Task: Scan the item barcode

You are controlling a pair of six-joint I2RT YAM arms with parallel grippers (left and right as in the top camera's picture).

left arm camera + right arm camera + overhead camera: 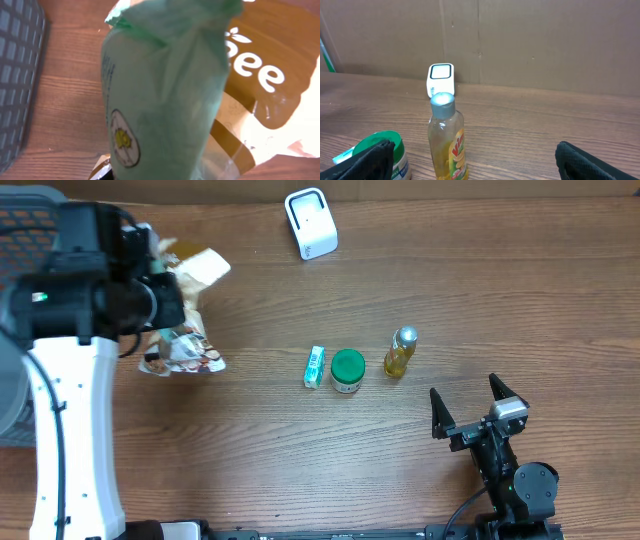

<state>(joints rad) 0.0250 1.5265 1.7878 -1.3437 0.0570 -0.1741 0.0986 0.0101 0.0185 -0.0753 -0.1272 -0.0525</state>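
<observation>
1. The left jaws, in the upper left of the overhead view, are clamped on a green packet [165, 100]. The fingers themselves are hidden behind it in the left wrist view.
2. The middle of the left wrist view is filled by the green packet, and a round white and yellow emblem is seen low on its face.
3. A brown packet [270, 75] with white lettering is seen just behind it, on the right of that view. Whether it is also gripped cannot be told.
4. The right jaws are held wide apart with nothing between them, in the lower right of the overhead view.
5. In the right wrist view, a yellow bottle [447, 140] with a silver cap is seen upright beyond the open fingers. The white scanner [440, 79] is set behind it, near the cardboard wall.
6. In the overhead view the scanner stands at the top centre, well apart from the packets.
7. A small white and teal box [315, 367] is laid just beside a green-lidded jar [347, 370] at the centre of the wooden bench [300, 460].
8. A grey basket [20, 220] is seen at the upper left edge.
</observation>
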